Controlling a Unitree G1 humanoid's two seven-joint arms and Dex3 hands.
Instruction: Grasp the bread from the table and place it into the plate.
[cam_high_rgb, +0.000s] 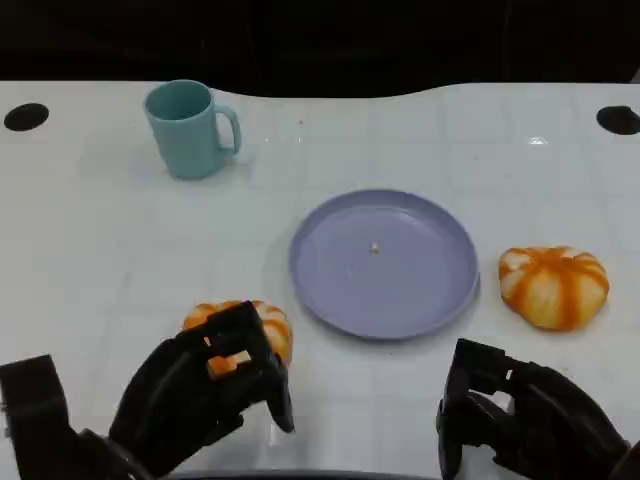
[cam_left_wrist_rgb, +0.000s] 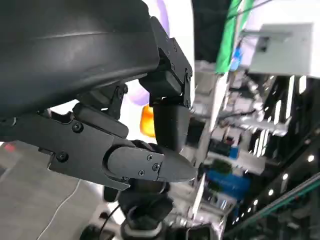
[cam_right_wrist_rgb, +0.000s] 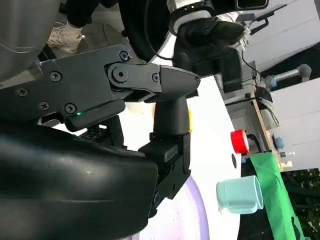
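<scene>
An orange-and-white bread (cam_high_rgb: 262, 322) lies on the white table (cam_high_rgb: 100, 260), left of the lavender plate (cam_high_rgb: 385, 265). My left hand (cam_high_rgb: 205, 390) hovers over the bread's near side with its fingers nearly closed, and a bit of orange shows between them. I cannot tell whether they touch it. A second, similar bread (cam_high_rgb: 553, 285) lies right of the plate. My right hand (cam_high_rgb: 520, 420) stays low at the near right, holding nothing, its fingers closed. The plate (cam_right_wrist_rgb: 195, 220) has just a crumb at its middle. The left wrist view catches a strip of plate (cam_left_wrist_rgb: 135, 92) and an orange patch (cam_left_wrist_rgb: 146, 120).
A teal mug (cam_high_rgb: 190, 128) stands at the far left, also seen as the mug (cam_right_wrist_rgb: 240, 195) from the right wrist. Two black holes (cam_high_rgb: 25, 116) mark the table's far corners. A red button (cam_right_wrist_rgb: 239, 141) sits off the table.
</scene>
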